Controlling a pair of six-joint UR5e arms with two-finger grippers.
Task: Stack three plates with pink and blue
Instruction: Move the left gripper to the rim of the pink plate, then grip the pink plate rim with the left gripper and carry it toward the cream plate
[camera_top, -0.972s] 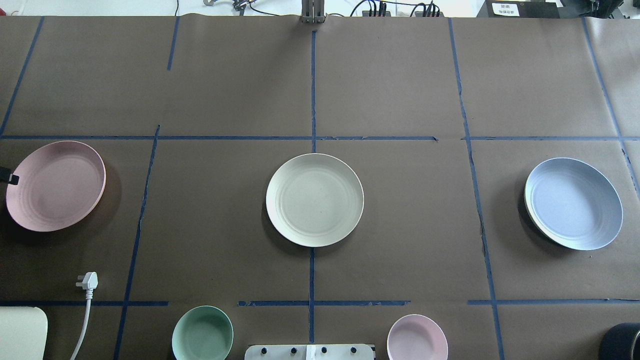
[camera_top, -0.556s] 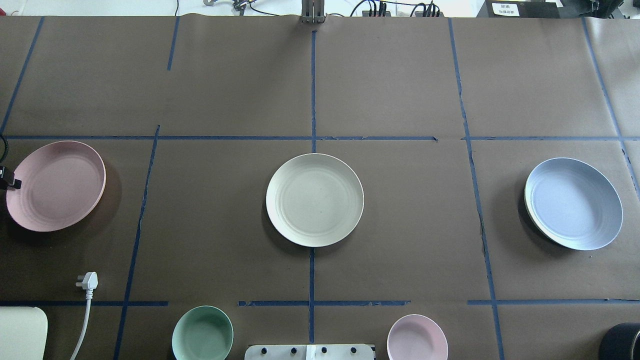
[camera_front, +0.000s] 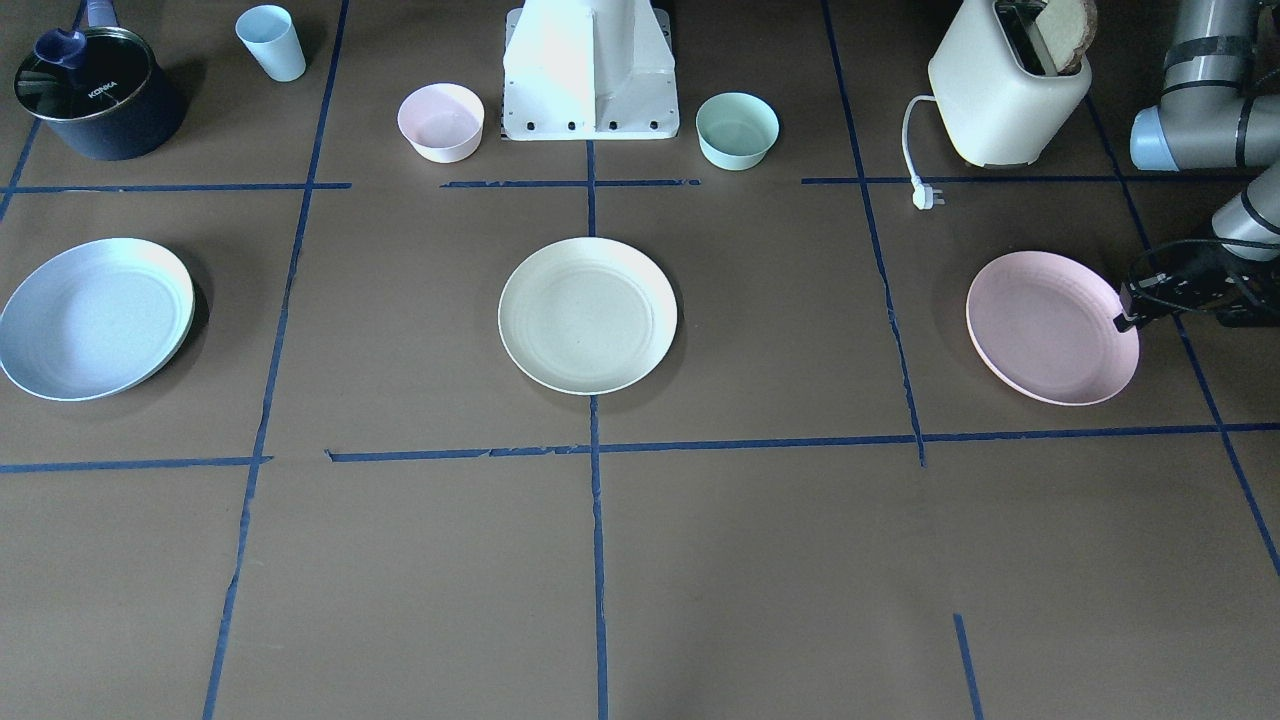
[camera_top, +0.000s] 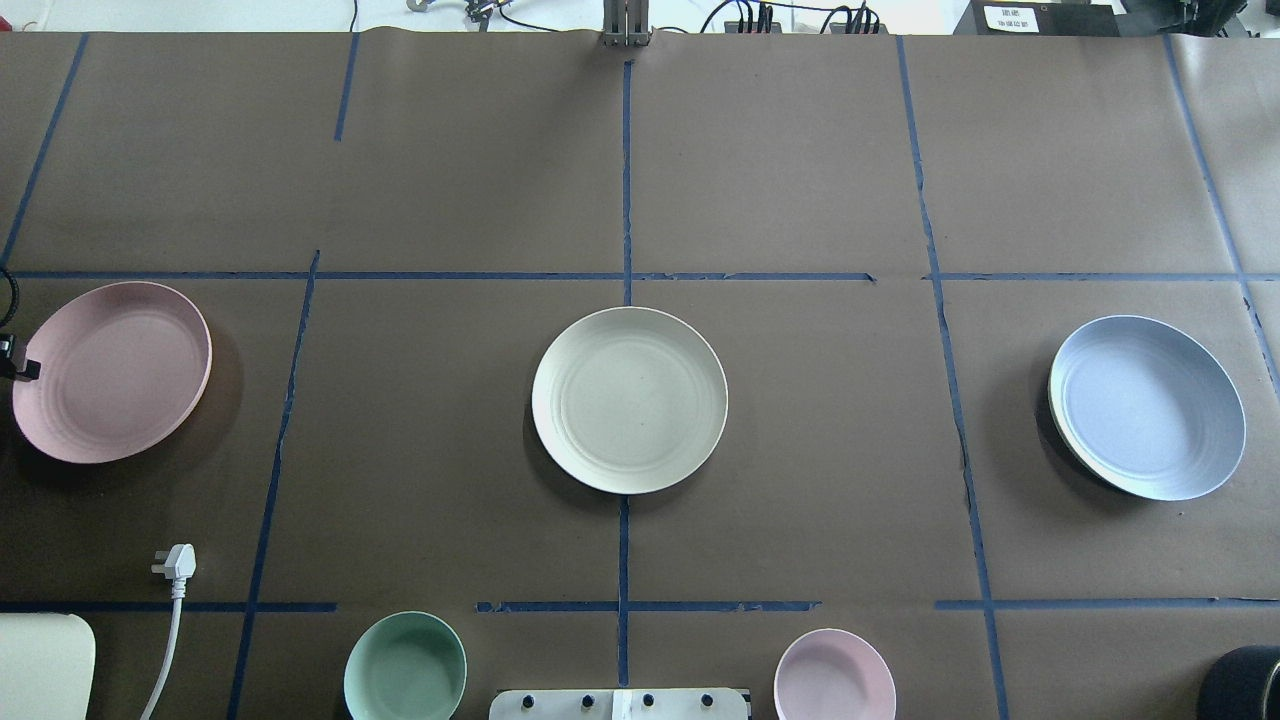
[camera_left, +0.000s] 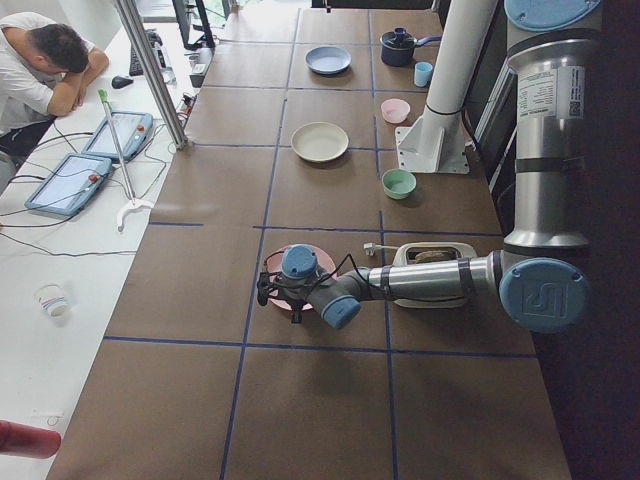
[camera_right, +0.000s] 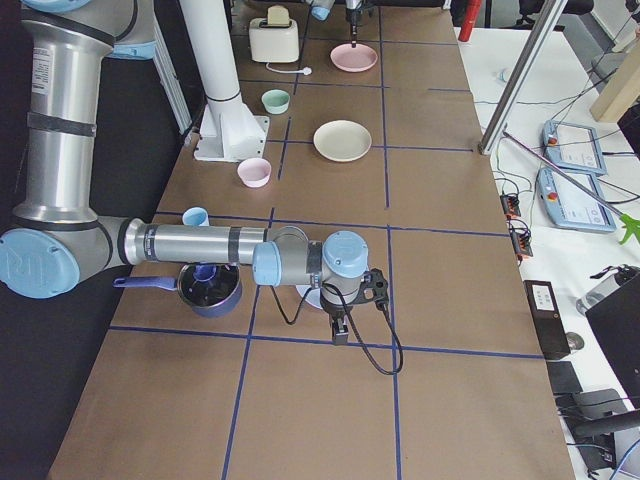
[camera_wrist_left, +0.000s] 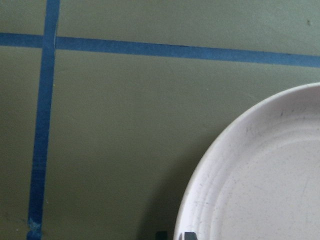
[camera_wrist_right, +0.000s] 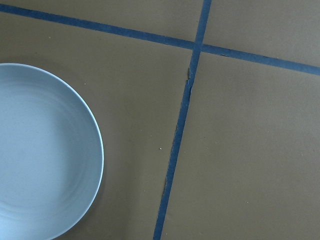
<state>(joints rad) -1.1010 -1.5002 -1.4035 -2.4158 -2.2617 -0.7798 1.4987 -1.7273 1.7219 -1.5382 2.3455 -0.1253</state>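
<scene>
The pale pink plate (camera_top: 110, 372) lies at the table's left, the cream-white plate (camera_top: 629, 399) in the middle, and the light blue plate (camera_top: 1147, 407) at the right. My left gripper (camera_front: 1124, 320) is at the pink plate's outer rim. In the left wrist view its two fingertips (camera_wrist_left: 189, 235) stand close together on either side of that rim (camera_wrist_left: 200, 170), shut on it. My right gripper (camera_right: 340, 330) shows only in the exterior right view, above the blue plate's spot, and I cannot tell its state. The right wrist view shows the blue plate (camera_wrist_right: 40, 155) but no fingers.
A mint-green bowl (camera_top: 405, 667) and a small pink bowl (camera_top: 834, 676) stand near the robot base (camera_front: 590, 70). A toaster (camera_front: 1005, 90) with its plug (camera_top: 175, 562) is behind the pink plate. A dark pot (camera_front: 95, 95) and a blue cup (camera_front: 271, 42) are behind the blue plate.
My left gripper's tip has shifted slightly along the pink plate's rim at the view's left edge. The plates have not moved.
</scene>
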